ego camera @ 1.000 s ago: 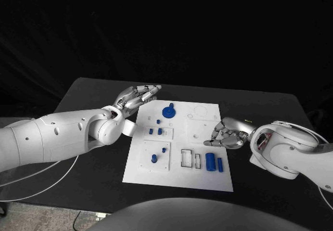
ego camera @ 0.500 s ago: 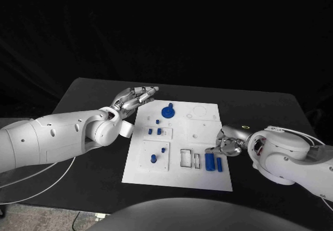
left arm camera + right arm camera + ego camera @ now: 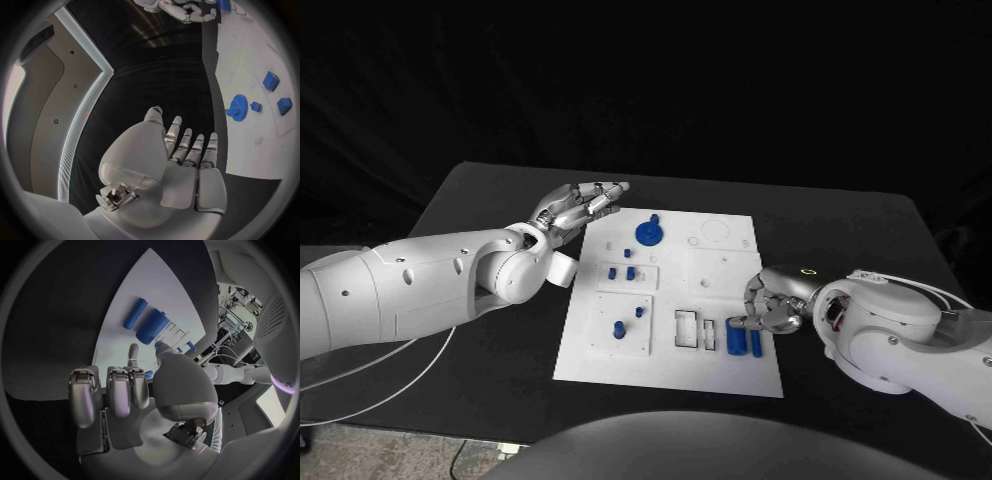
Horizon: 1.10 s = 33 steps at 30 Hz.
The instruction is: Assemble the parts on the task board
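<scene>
White and flat, the rectangular task board [image 3: 718,262] lies in the middle of the black tabletop [image 3: 834,225], and against the pictures from a second ago we see no shift in it or in the blue parts on it. What has moved is the silver right hand [image 3: 766,305]: a second ago it hung over the board's right edge about halfway along, and since then it has slid toward the board's near right corner, dropping closer to the surface.

We now find that right hand over the near right part of the board, its fingers [image 3: 119,390] curled in side by side with the thumb beside them. We see nothing held in it; one fingertip reaches down near the larger blue cylinder [image 3: 736,334], though we cannot tell whether it touches. That cylinder lies flat beside a slimmer blue cylinder [image 3: 757,342], both just under and in front of the hand, close to the board's near right corner.

The silver left hand [image 3: 583,204] has barely changed. It hovers off the board's far left corner with its fingers [image 3: 187,147] stretched out, close together, holding nothing. The round blue gear [image 3: 651,234] stands on the board's far part, near that hand but apart from it. Smaller blue blocks [image 3: 623,271] sit along the board's left half.
</scene>
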Each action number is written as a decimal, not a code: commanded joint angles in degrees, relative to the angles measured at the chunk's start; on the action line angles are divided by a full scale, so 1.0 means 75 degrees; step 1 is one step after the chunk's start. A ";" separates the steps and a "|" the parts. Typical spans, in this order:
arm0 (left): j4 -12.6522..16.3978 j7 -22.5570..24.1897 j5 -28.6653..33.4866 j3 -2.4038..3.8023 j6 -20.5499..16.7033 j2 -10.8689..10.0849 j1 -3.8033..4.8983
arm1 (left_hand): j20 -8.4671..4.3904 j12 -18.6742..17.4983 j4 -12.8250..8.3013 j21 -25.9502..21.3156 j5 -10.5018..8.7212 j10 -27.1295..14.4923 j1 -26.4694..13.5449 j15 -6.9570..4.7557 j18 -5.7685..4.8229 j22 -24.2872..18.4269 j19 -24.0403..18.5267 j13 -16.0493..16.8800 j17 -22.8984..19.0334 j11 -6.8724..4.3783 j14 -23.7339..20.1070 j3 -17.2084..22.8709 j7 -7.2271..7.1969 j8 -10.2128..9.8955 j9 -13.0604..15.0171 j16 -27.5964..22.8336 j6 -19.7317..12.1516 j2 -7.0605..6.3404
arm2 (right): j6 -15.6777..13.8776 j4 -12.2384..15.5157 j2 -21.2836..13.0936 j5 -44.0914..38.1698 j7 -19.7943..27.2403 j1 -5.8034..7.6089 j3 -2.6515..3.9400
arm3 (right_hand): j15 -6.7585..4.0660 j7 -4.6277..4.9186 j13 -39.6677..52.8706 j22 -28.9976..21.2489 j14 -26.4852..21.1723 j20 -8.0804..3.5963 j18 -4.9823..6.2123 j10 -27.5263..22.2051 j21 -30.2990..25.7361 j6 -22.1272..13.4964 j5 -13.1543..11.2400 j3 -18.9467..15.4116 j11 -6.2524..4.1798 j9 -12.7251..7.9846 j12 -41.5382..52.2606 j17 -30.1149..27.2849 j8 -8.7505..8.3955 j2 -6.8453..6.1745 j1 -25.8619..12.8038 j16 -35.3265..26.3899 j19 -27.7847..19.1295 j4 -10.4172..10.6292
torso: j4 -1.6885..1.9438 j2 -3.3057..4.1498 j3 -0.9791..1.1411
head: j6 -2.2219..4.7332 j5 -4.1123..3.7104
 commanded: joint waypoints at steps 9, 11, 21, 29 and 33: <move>0.0002 -0.0020 0.0019 0.0005 0.0214 -0.0010 -0.0014 | 0.0016 0.0181 0.0004 0.0034 0.0048 0.0095 0.0081 -0.0002 -0.0049 -0.0021 0.0055 0.0029 0.0015 0.0148 0.0064 0.0049 0.0109 0.0078 0.0020 0.0054 0.0126 0.0037 | -0.0411 0.0063 -0.0202 0.0314 0.0306 -0.0090 -0.0010 | -0.0032 -0.0177 0.2008 0.2011 0.0792 0.0047 -0.0105 0.0802 0.0027 0.0406 -0.0072 -0.0176 -0.0144 0.2000 0.0028 0.1953 0.1689 0.0122 -0.0348 -0.0005 0.0796 0.0165 | -0.0009 -0.0009 -0.0005 | 0.0000 -0.0006; -0.0001 -0.0026 0.0019 0.0005 0.0227 -0.0013 -0.0021 | 0.0016 0.0181 0.0004 0.0034 0.0048 0.0095 0.0081 -0.0002 -0.0049 -0.0021 0.0055 0.0029 0.0015 0.0148 0.0064 0.0049 0.0109 0.0078 0.0020 0.0054 0.0126 0.0037 | -0.0508 0.0099 -0.0222 0.0339 0.0330 -0.0137 -0.0014 | -0.0036 -0.0169 0.2008 0.2011 0.0770 0.0029 -0.0105 0.0802 0.0027 0.0034 -0.0059 -0.0189 -0.0158 0.2107 0.0028 0.1847 0.1531 0.0050 -0.0344 -0.0060 0.0796 0.0152 | -0.0010 -0.0007 -0.0001 | 0.0000 -0.0016; -0.0003 -0.0060 0.0019 0.0006 0.0281 -0.0038 -0.0065 | 0.0015 0.0280 0.0004 0.0031 0.0048 0.0176 0.0097 0.0001 -0.0031 -0.0034 0.0064 0.0039 0.0020 0.0213 0.0090 0.0057 0.0151 0.0120 0.0031 0.0084 0.0217 0.0048 | -0.0554 0.0136 -0.0172 0.0373 0.0251 -0.0292 -0.0020 | -0.0095 -0.0264 0.2008 0.2011 0.0755 -0.0048 -0.0105 0.0802 0.0027 0.0526 -0.0104 -0.0181 -0.0221 0.1590 0.0028 0.1761 0.0278 0.0192 -0.0686 -0.0103 0.0796 0.0126 | 0.0006 -0.0010 -0.0003 | 0.0000 -0.0031; -0.0010 -0.0083 0.0019 0.0006 0.0297 -0.0049 -0.0072 | 0.0015 0.0350 0.0005 0.0030 0.0047 0.0233 0.0103 0.0007 -0.0016 -0.0042 0.0071 0.0045 0.0028 0.0244 0.0131 0.0059 0.0171 0.0149 0.0038 0.0124 0.0278 0.0050 | -0.0346 0.0094 -0.0061 0.0327 0.0026 -0.0330 -0.0021 | 0.0036 -0.0069 0.2008 0.2011 0.0743 0.0067 -0.0105 0.0802 0.0027 0.1535 -0.0312 -0.0166 -0.0086 -0.0393 0.0028 0.1700 -0.1905 0.0209 -0.0903 -0.0130 0.0796 0.0173 | 0.0005 -0.0005 -0.0006 | 0.0000 -0.0037; -0.0009 -0.0093 0.0019 0.0006 0.0307 -0.0047 -0.0074 | 0.0015 0.0350 0.0005 0.0030 0.0047 0.0233 0.0103 0.0007 -0.0016 -0.0042 0.0071 0.0045 0.0028 0.0244 0.0131 0.0059 0.0171 0.0149 0.0038 0.0124 0.0278 0.0050 | -0.0225 0.0080 -0.0011 0.0223 -0.0147 -0.0343 -0.0021 | 0.0040 -0.0060 0.2008 0.2011 0.0739 0.0088 -0.0105 0.0802 0.0027 0.1783 -0.0417 -0.0186 -0.0063 -0.0745 0.0028 0.1678 -0.2210 0.0183 -0.1000 -0.0140 0.0796 0.0190 | 0.0009 -0.0001 -0.0004 | 0.0000 -0.0034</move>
